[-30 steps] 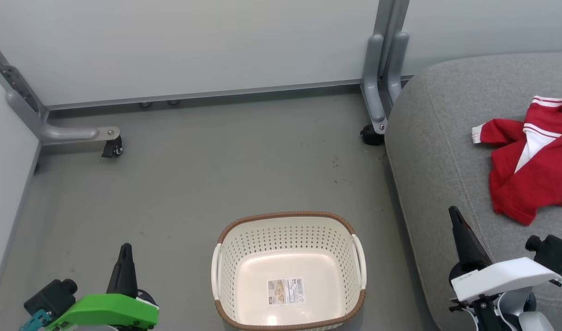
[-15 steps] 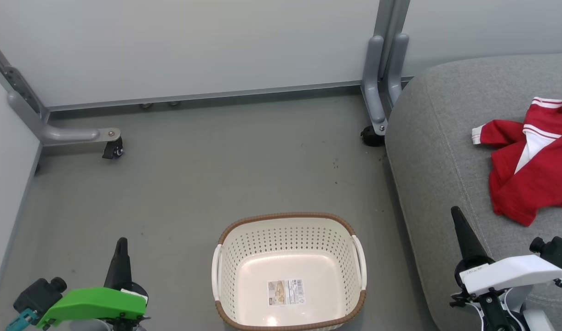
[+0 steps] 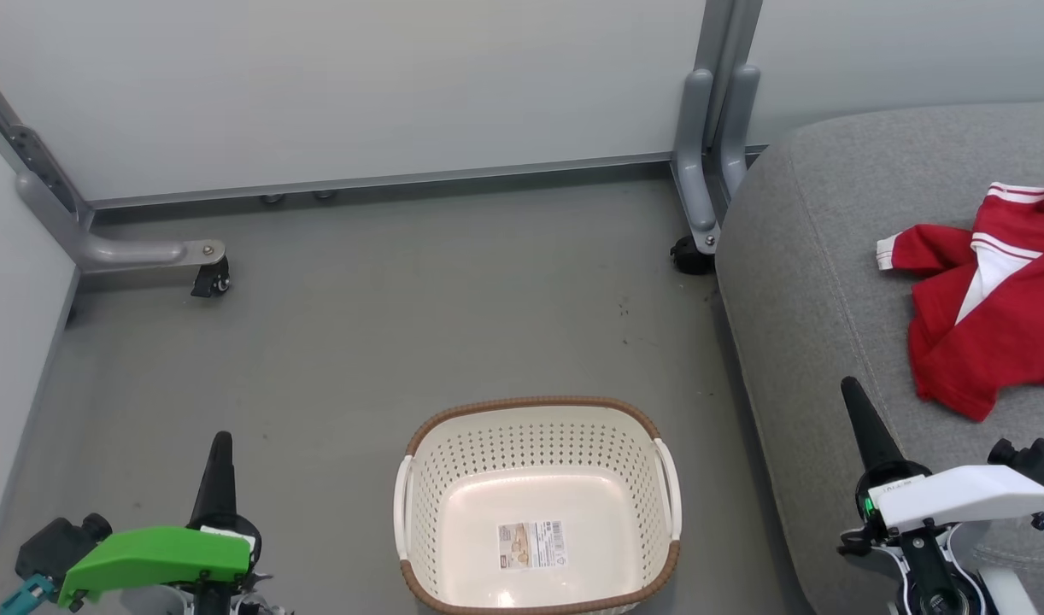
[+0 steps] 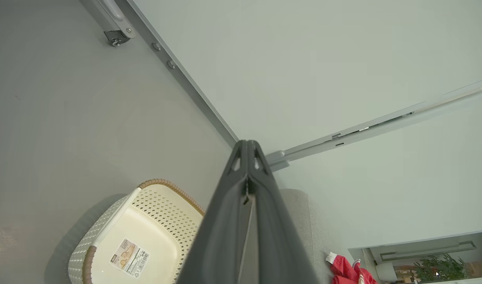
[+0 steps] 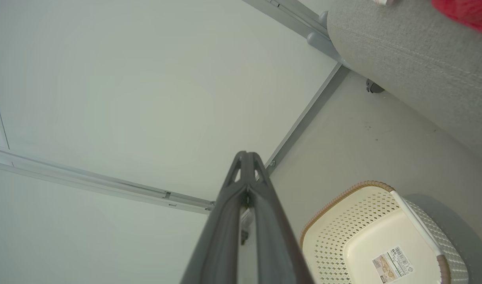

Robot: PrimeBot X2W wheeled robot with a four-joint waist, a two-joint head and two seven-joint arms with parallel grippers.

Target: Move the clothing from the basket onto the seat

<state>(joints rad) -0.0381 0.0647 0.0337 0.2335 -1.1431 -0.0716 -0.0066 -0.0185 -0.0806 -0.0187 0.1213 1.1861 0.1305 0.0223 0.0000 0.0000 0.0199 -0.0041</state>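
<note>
Clothing (image 3: pixel 992 316) lies on the seat (image 3: pixel 812 282), well apart from the basket (image 3: pixel 530 400) on the floor (image 3: pixel 402 325). A label (image 3: pixel 530 544) sits on the basket's bottom. Left gripper (image 3: pixel 219 440) and right gripper (image 3: pixel 848 386) are both pinched shut, near the basket.

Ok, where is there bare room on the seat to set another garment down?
The seat is bare along its left side, between its rounded edge and the red clothing. Its right part is crowded by that clothing. The floor between basket and wall is bare too.
</note>
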